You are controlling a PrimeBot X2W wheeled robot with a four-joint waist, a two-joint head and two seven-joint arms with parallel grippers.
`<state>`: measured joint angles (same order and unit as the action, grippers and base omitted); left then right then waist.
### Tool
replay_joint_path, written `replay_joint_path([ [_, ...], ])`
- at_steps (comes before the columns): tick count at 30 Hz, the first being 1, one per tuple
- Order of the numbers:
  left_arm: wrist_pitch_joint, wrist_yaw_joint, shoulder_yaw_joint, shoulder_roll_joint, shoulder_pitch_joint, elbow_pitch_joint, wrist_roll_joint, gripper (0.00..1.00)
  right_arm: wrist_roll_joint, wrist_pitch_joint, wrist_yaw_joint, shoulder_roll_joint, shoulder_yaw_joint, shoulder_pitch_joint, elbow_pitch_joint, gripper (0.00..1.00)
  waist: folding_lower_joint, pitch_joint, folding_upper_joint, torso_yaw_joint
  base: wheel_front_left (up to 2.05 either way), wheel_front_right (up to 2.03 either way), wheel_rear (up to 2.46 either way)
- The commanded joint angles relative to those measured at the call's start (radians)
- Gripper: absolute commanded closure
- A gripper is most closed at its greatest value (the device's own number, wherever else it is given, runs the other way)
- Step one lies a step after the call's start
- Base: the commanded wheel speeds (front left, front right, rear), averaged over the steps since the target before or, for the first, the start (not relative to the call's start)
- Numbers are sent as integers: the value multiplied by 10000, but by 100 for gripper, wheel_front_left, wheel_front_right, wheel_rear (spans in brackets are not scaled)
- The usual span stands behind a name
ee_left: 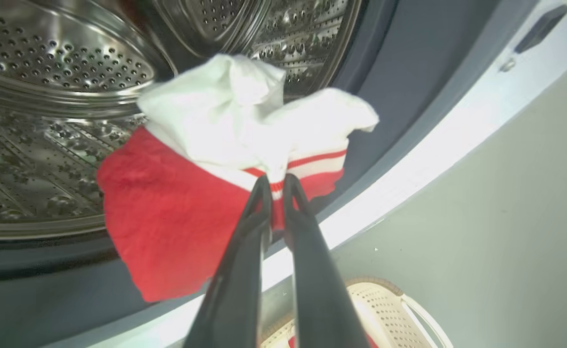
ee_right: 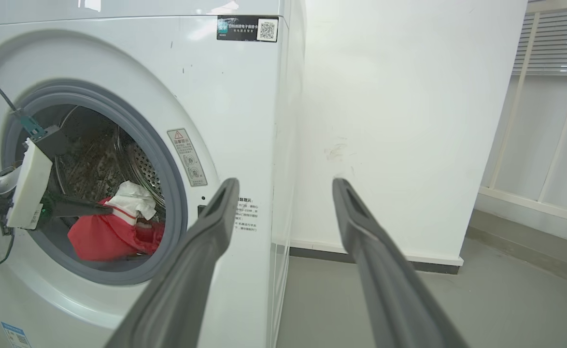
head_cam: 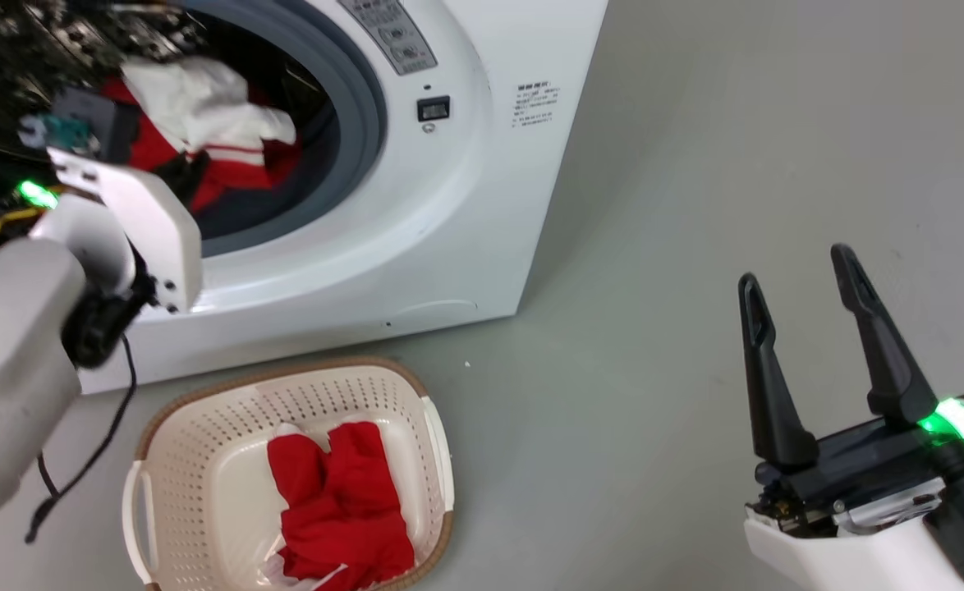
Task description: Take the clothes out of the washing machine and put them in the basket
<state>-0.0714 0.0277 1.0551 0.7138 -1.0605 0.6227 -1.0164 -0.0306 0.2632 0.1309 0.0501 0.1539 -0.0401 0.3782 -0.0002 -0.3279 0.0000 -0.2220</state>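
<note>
The white washing machine [head_cam: 449, 205] stands open, its grey seal [ee_right: 172, 193] ringing the steel drum [ee_left: 61, 96]. My left gripper [ee_left: 276, 186] is shut on a red garment with white lining and stripes [ee_left: 206, 193], holding it at the drum mouth; the same garment [ee_right: 114, 227] hangs from the left fingers in the right wrist view and shows in the head view [head_cam: 211, 139]. Another red garment [head_cam: 338, 501] lies in the cream basket [head_cam: 203, 460] on the floor below the door opening. My right gripper [head_cam: 806, 287] stands open and empty at the lower right, well away from the machine.
Grey floor [head_cam: 695, 246] spreads to the right of the machine. A white wall [ee_right: 385, 121] stands beside the machine, with a railing [ee_right: 544, 121] further right. A black cable [head_cam: 96, 443] hangs from my left arm near the basket's left rim.
</note>
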Motion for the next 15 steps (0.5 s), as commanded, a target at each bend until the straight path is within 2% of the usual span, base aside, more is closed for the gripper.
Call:
replay_joint_path([
  [1,257,-242,16,119,380,-422,61,100,57,23,-3,0,3,225,-57,0,2,490,0,202,0,0,0],
  [7,769,-1059,54,514,1387,-2069,111,100,228,22,-3,0,24,704,-122,0,2,1228,0,424,0,0,0],
  [15,616,-2160,412,1391,2511,-4668,304,100,338,23,-3,-1,61,1115,-155,0,2,1841,0,581,0,0,0],
])
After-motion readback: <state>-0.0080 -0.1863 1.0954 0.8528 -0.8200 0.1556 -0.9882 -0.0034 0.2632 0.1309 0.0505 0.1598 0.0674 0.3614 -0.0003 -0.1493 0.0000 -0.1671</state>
